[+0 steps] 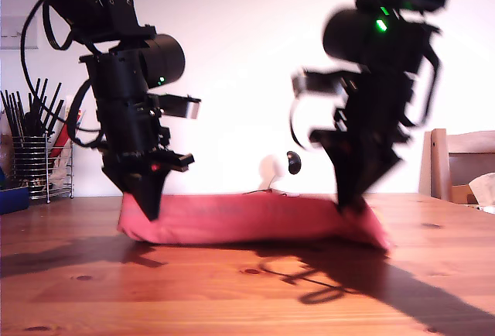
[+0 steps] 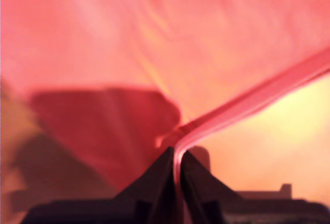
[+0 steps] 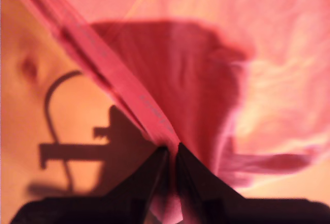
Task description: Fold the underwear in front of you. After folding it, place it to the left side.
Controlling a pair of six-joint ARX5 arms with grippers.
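Note:
The coral-red underwear is held stretched out above the wooden table. My first gripper is shut on its end at the exterior view's left. In the first wrist view the jaws pinch a stitched hem, and the cloth spreads beyond them. My second gripper is shut on the end at the exterior view's right, and its arm looks motion-blurred. The second wrist view shows its jaws closed on a hem, with wrinkled fabric beside it.
A wire rack of black utensils and a blue item stand at the exterior view's left. A wooden chair stands at the exterior view's right. A white wall is behind the table. Arm shadows fall on the near table.

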